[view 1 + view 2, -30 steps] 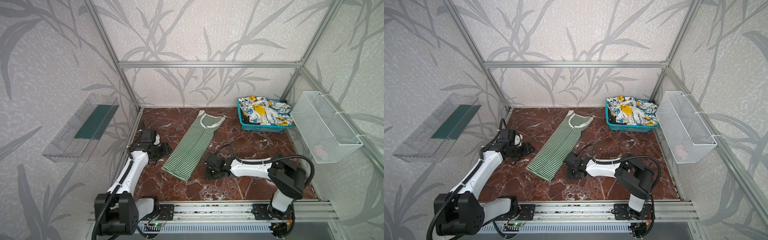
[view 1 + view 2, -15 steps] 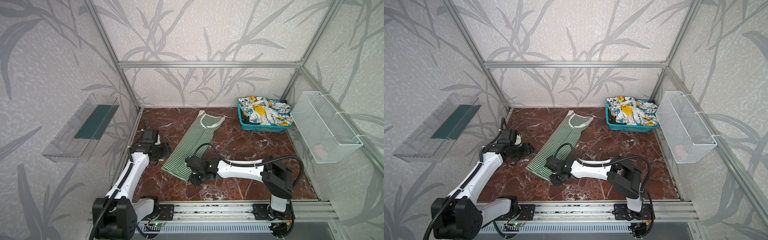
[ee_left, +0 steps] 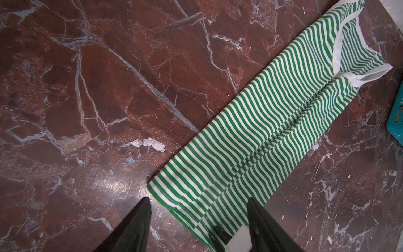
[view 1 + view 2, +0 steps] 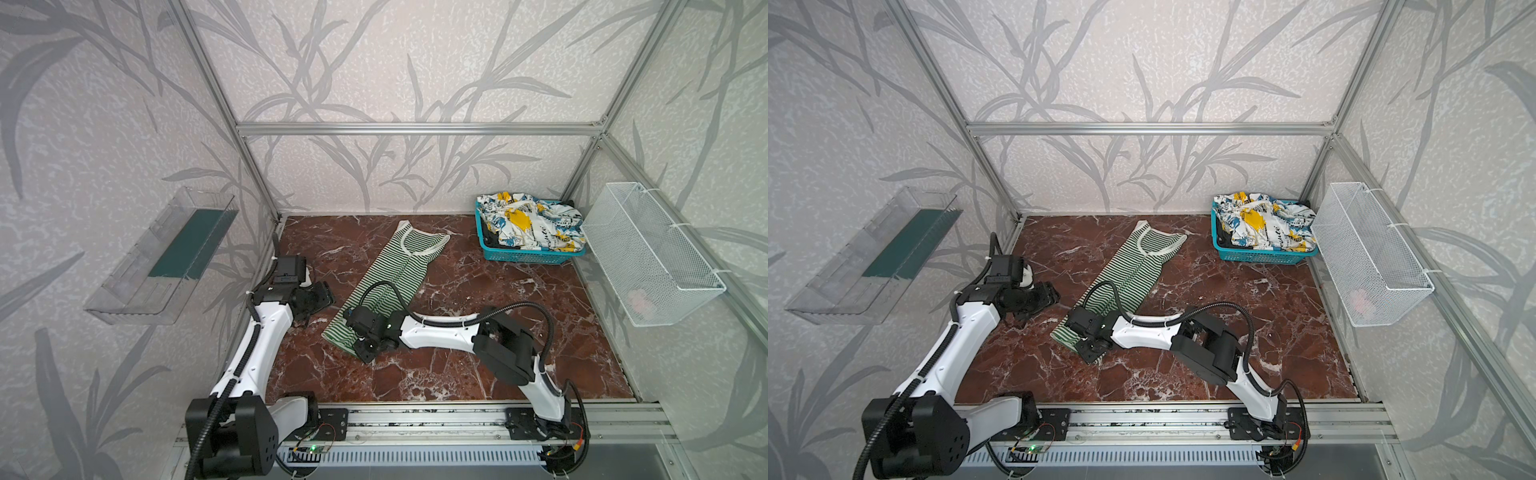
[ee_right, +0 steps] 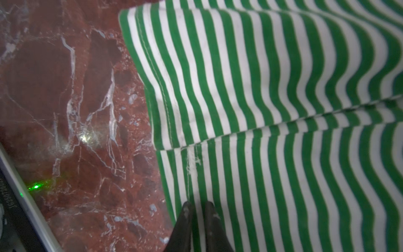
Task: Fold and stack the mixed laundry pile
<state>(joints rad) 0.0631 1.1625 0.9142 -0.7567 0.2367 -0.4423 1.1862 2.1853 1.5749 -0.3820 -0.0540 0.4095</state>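
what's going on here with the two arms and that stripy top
A two-armed robot is working through laundry. The green-and-white striped garment lies stretched out flat on the marble table. The right gripper is at its near hem with jaws almost together, apparently pinching the cloth. The left gripper is open, off to the side of the hem, holding nothing. A printed garment waits heaped in the teal basket at the back.

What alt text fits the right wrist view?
Close-up of a green-and-white striped garment lying folded on a red marble tabletop. The right end effector, nearly closed, pinches the fabric near its stitched hem.
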